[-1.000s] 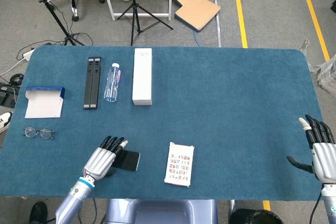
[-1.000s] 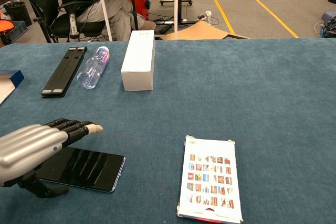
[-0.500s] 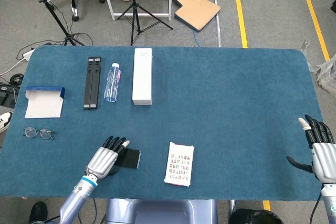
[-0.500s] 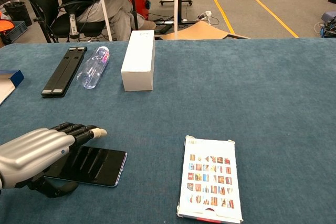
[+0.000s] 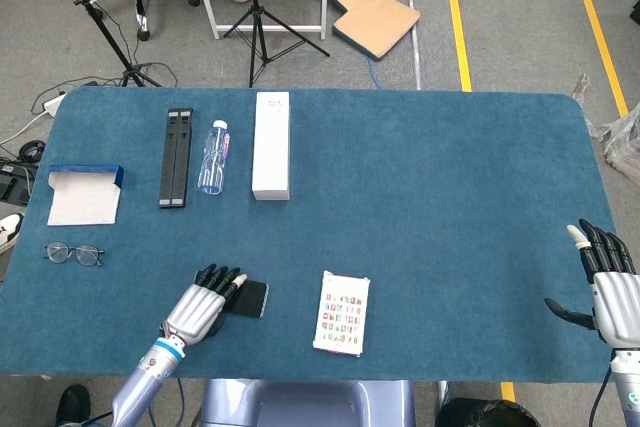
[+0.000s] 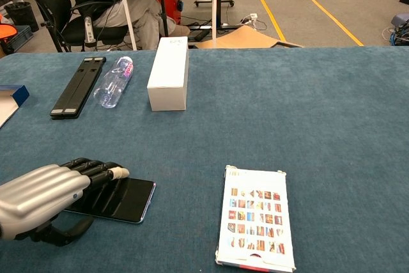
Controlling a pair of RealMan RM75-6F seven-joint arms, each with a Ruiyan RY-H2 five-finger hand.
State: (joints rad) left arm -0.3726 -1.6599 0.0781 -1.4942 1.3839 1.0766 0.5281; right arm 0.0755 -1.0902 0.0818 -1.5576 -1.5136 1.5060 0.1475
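A black phone (image 5: 251,298) (image 6: 121,199) lies flat on the blue table (image 5: 450,197) near its front left. My left hand (image 5: 200,305) (image 6: 45,197) covers the phone's left part, with the fingers (image 6: 102,172) stretched across its top and the thumb (image 6: 67,229) against its near edge. My right hand (image 5: 605,282) hovers at the table's front right corner with its fingers spread and nothing in it. The chest view does not show the right hand.
A printed card pack (image 5: 342,312) (image 6: 257,218) lies right of the phone. At the back left are a white box (image 5: 271,144) (image 6: 169,81), a water bottle (image 5: 213,157) (image 6: 114,81) and a black bar (image 5: 176,157) (image 6: 78,86). Further left are an open blue-and-white box (image 5: 84,194) and glasses (image 5: 74,253).
My left hand has sunk lower and slid further over the phone, covering more of it. The phone has shifted slightly away from me. The right hand has stayed put.
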